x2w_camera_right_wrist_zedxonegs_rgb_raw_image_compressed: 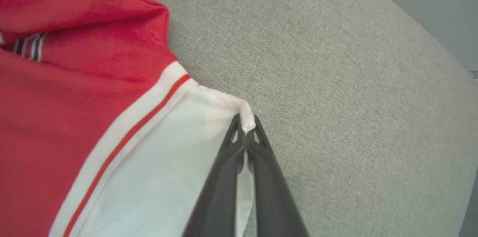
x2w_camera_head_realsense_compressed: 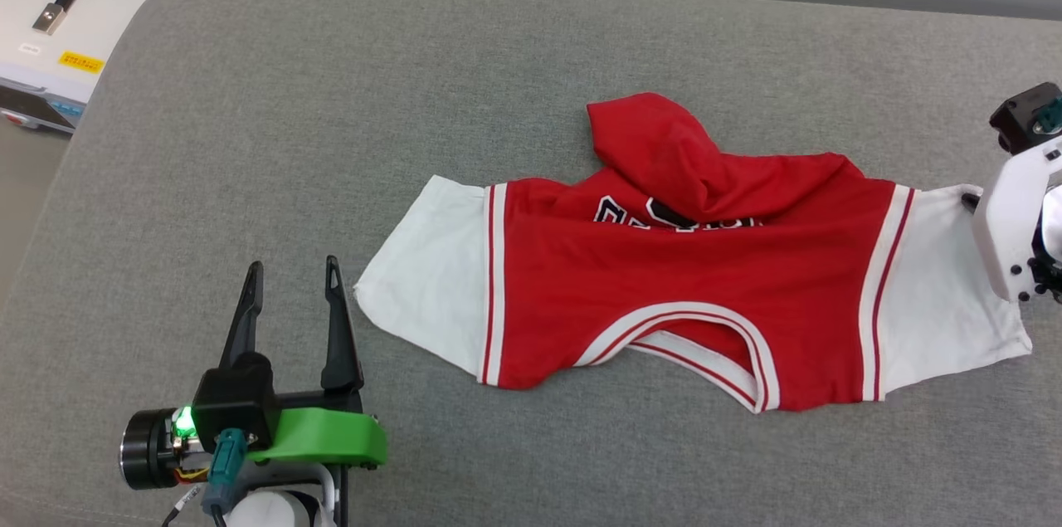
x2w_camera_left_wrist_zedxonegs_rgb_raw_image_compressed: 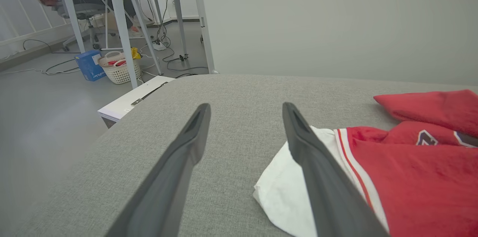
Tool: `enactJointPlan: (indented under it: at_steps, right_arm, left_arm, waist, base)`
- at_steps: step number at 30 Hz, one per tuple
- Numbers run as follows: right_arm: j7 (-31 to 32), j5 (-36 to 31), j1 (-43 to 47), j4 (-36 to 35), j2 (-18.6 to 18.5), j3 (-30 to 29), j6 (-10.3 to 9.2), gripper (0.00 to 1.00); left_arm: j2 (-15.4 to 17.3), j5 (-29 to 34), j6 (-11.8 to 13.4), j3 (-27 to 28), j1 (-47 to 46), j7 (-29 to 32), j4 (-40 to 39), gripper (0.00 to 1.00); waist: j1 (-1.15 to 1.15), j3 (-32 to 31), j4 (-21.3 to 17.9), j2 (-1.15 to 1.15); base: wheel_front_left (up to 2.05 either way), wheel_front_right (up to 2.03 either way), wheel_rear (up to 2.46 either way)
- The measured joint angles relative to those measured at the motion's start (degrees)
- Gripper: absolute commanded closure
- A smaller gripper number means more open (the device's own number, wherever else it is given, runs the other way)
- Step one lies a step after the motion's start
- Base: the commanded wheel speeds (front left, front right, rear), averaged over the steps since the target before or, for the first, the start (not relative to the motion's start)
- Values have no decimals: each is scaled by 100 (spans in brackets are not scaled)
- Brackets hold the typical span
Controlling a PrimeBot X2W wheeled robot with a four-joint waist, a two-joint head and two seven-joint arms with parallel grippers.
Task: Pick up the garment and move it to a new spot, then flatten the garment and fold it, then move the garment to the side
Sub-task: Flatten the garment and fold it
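The garment point(x2w_camera_head_realsense_compressed: 680, 286), a red jersey T-shirt with white sleeves and striped trim, lies spread sideways on the grey cushion, its lower part folded over the black numerals. My right gripper point(x2w_camera_right_wrist_zedxonegs_rgb_raw_image_compressed: 246, 123) is shut on the far corner of the right-hand white sleeve point(x2w_camera_right_wrist_zedxonegs_rgb_raw_image_compressed: 168, 162); in the head view its white wrist point(x2w_camera_head_realsense_compressed: 1012, 220) stands over that sleeve at the right edge. My left gripper point(x2w_camera_head_realsense_compressed: 292, 282) is open, just left of the other white sleeve point(x2w_camera_head_realsense_compressed: 423, 286), with nothing between its fingers. The left wrist view shows that sleeve point(x2w_camera_left_wrist_zedxonegs_rgb_raw_image_compressed: 287, 192) beside and behind the right finger.
The grey padded surface point(x2w_camera_head_realsense_compressed: 332, 137) has much free room at the back and left. A white equipment case point(x2w_camera_head_realsense_compressed: 75, 12) sits beyond its left corner. Off the surface, the floor holds desk legs, cables, a blue box point(x2w_camera_left_wrist_zedxonegs_rgb_raw_image_compressed: 89, 65) and a white basket point(x2w_camera_left_wrist_zedxonegs_rgb_raw_image_compressed: 118, 67).
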Motion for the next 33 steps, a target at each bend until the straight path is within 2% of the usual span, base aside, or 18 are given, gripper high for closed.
enactJointPlan:
  at_steps: [7,8,13,17,20,23,27,31,33]
  right_arm:
    - [-602,-55,-277,1027,580,27,-1,100]
    - [-704,-54,-277,1113,647,67,-1,0]
    - [-1458,-36,-275,1293,659,97,-1,0]
    - [-2115,-7,-243,1225,424,-8,-1,0]
    - [-2271,182,-153,889,192,-73,-2,0]
    - [-1887,535,-19,290,-98,23,-2,0]
    - [-1073,1146,40,-535,-658,58,-2,0]
    - [-79,1370,59,-1144,-1228,277,-2,0]
    - [334,1480,120,-1344,-1365,387,-2,0]
  left_arm:
    - [-138,137,-167,123,-14,0,56,0]
    - [-166,145,-180,140,-15,0,68,0]
    - [-219,207,-263,266,-14,0,85,0]
    - [-250,238,-298,352,-8,0,69,0]
    - [-269,249,-323,398,7,0,42,0]
    - [-279,285,-366,445,37,0,0,0]
    - [-307,305,-415,475,81,0,-44,0]
    - [-354,335,-441,479,81,0,-82,0]
    - [-363,339,-471,478,80,0,-86,0]
  waist:
    - [0,145,28,0]
    - [0,151,28,0]
    - [0,83,-9,0]
    - [0,-32,-69,0]
    - [0,-107,-138,0]
    - [0,-164,-230,0]
    - [0,-199,-349,0]
    - [0,-159,-381,0]
    - [0,-123,-373,0]
  base:
    - [0,0,0]
    - [0,0,0]
    - [0,0,0]
    - [0,0,0]
    - [0,0,0]
    - [0,0,0]
    - [0,0,0]
    - [0,0,0]
    - [0,0,0]
